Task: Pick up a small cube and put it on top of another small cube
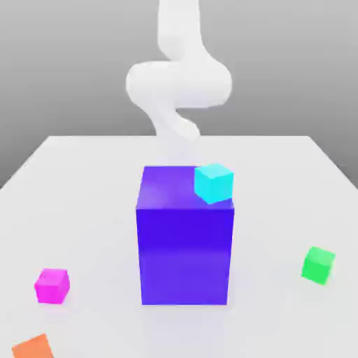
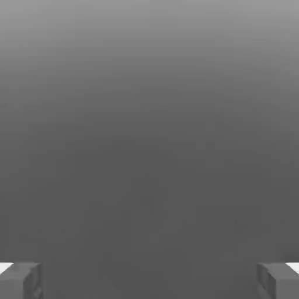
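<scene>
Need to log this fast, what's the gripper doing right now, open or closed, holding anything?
Gripper: open, fingers spread wide apart, nothing between them; the hand view shows only plain grey background.

Count, exterior view:

- Big block (image 1: 184, 245): 1, blue-purple, standing on the bench (image 1: 84, 182).
- Small cubes: 4 in all, one of each colour.
  - pink cube (image 1: 52, 285): 1, on the bench.
  - green cube (image 1: 318, 265): 1, on the bench.
  - orange cube (image 1: 33, 347): 1, on the bench, cut off by the frame edge.
  - cyan cube (image 1: 214, 182): 1, on top of the block.
- Cubes on the bench: 3. Cubes on the block: 1.
- Bench: 1.
- Arm (image 1: 178, 80): 1, white.

Count, hand view:

- Tool (image 2: 149, 280): 1.
- Fingers (image 2: 20, 280): 2 tips visible, one at each lower corner.
- Cubes or blocks in this view: 0; only plain grey background.
</scene>
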You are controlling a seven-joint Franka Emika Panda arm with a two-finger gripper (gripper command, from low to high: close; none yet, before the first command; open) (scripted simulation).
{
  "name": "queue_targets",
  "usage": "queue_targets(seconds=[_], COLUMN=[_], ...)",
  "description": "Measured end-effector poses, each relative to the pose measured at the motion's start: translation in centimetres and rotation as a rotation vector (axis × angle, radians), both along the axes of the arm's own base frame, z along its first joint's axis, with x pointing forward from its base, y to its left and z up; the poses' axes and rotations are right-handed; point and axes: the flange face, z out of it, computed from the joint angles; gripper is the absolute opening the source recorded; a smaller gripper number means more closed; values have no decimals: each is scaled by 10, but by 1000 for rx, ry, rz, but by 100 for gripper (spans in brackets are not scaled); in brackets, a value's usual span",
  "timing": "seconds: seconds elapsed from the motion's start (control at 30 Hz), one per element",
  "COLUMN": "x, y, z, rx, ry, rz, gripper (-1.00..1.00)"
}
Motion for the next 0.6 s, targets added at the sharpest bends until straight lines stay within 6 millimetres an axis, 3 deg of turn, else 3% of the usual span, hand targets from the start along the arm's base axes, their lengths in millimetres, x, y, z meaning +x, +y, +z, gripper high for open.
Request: queue_targets(seconds=[0.13,0.3,0.47,0.6], x=[43,68,65,39], y=[-43,-94,-142,-183], z=[-78,-180,-284,-363], rx=[157,315,436,504], ry=[124,266,393,478], rz=[-191,-453,-746,-1012], gripper=[0,0,0,0])
